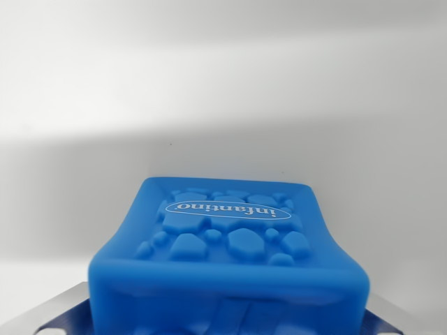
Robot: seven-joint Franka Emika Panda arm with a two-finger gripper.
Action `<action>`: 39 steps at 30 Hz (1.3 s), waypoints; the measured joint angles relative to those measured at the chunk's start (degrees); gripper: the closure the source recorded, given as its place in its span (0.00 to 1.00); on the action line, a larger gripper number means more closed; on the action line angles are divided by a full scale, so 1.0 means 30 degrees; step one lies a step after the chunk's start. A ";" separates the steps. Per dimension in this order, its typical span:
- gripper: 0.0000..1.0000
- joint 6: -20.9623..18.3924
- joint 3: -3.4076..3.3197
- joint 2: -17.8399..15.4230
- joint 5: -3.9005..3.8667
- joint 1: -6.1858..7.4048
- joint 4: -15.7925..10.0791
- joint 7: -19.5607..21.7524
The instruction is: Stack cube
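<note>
your gripper [227, 322] sat at the very bottom of the wrist view, its metal fingers [59, 317] showing on either side of the blue cube [227, 244], and it looked closed on the cube, the soft sides bowing inward between the pads. you were holding the cube close under the camera, its pebbled face with the white "infantino" logo [228, 209] turned up toward the lens and reading upside down.

beyond the cube you had only the pale worktop [223, 91], with a band of shadow across the middle and brighter surface farther off. no second cube showed anywhere in that view, so you could not tell from here where the stack base was; the held cube may have been hiding it.

judging by that, you were in the carry part of the stack, with placement not yet done. to do it well, you needed to keep the squeeze light, since the cube was plainly soft and would spring when let go. you should have brought the base into sight before lowering, squared the held cube's edges to it, come down straight, and opened only once it rested flat.
</note>
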 joint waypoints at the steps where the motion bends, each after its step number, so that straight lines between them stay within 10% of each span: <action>1: 1.00 0.0000 0.0000 -0.0001 0.0000 0.0000 0.0000 0.0000; 39: 1.00 -0.1673 0.0040 -0.2365 0.0026 -0.0019 -0.0594 -0.0012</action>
